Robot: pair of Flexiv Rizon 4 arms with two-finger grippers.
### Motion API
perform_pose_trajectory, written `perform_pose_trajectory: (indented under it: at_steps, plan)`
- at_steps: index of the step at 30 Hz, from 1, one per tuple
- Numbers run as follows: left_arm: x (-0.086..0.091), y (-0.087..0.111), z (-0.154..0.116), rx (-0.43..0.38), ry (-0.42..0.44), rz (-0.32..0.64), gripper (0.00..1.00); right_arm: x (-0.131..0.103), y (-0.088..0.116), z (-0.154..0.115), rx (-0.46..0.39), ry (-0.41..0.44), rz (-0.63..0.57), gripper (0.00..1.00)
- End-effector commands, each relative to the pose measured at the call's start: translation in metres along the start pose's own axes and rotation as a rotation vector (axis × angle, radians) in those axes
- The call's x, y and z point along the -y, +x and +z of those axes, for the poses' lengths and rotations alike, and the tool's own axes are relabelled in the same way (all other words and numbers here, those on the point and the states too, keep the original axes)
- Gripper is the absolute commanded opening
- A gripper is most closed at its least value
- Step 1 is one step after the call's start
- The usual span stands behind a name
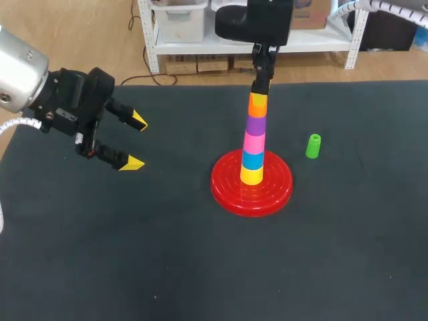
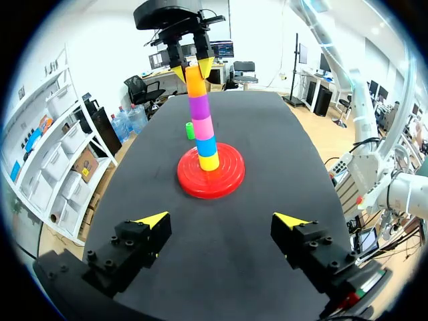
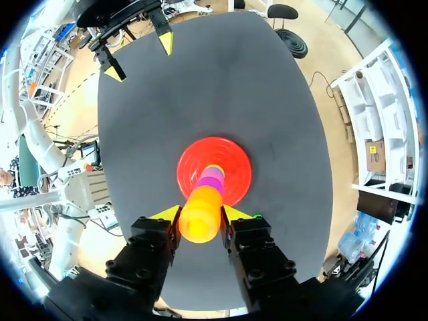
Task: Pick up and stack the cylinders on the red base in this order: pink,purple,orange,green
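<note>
**Orange on top of the stack in my right gripper, green standing on the table**

At the left of the head view, my left gripper (image 1: 136, 142) hangs over the table (image 1: 100, 254), which has a matte black top. Its two black fingers end in wedge-shaped yellow tips that are spread wide with nothing between them. The left wrist view shows the same wide gap (image 2: 221, 220).

Just right of centre sits the red base (image 1: 231, 190), a glossy round plastic disc with concentric ridges. Smooth, slightly tapered plastic cylinders rise from its middle in one column: a yellow cylinder (image 1: 251, 176) at the bottom, then a blue cylinder (image 1: 253, 160), the pink cylinder (image 1: 253, 142), the purple cylinder (image 1: 255, 124) and the orange cylinder (image 1: 258, 105) on top.

My right gripper (image 1: 259, 90) comes down onto the column from the upper middle of the frame. In the right wrist view its fingers (image 3: 200, 214) press against the orange cylinder (image 3: 199, 231) from both sides, closed on it.

Further right, the green cylinder (image 1: 313, 146) stands upright on the table, near the base but not touching it.
</note>
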State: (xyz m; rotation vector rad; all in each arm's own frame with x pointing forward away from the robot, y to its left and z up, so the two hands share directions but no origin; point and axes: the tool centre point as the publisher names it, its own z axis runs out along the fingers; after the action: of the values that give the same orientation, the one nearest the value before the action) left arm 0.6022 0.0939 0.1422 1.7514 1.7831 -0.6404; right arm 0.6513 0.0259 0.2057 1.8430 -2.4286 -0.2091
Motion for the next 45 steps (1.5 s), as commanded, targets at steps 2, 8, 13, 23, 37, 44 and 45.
perform_pose_trajectory:
  at_steps: [2,8,13,23,37,44,45]
  plan:
    - [0.0,0.0,0.001,-0.001,-0.001,0.0,1.0,-0.001,0.001,0.011,0.009,0.004,-0.007,0.0]
    - [0.0,0.0,0.001,-0.001,-0.001,0.0,1.0,-0.005,-0.004,0.005,0.014,0.014,-0.025,1.0]
    - [0.0,0.0,0.001,-0.001,-0.001,0.0,1.0,-0.007,-0.007,-0.003,0.019,0.03,-0.033,1.0]
    - [0.0,0.0,0.001,-0.001,-0.001,0.0,1.0,-0.007,0.004,-0.029,0.066,0.089,-0.005,1.0]
    - [0.0,0.0,0.001,-0.001,-0.001,0.0,1.0,-0.004,0.066,-0.037,0.119,0.139,0.186,1.0]
    - [0.0,0.0,0.001,-0.001,-0.001,0.0,1.0,0.013,0.086,-0.006,0.071,0.129,0.269,1.0]
    - [0.0,0.0,0.001,-0.001,-0.001,0.0,1.0,0.017,0.087,-0.002,0.066,0.122,0.273,1.0]
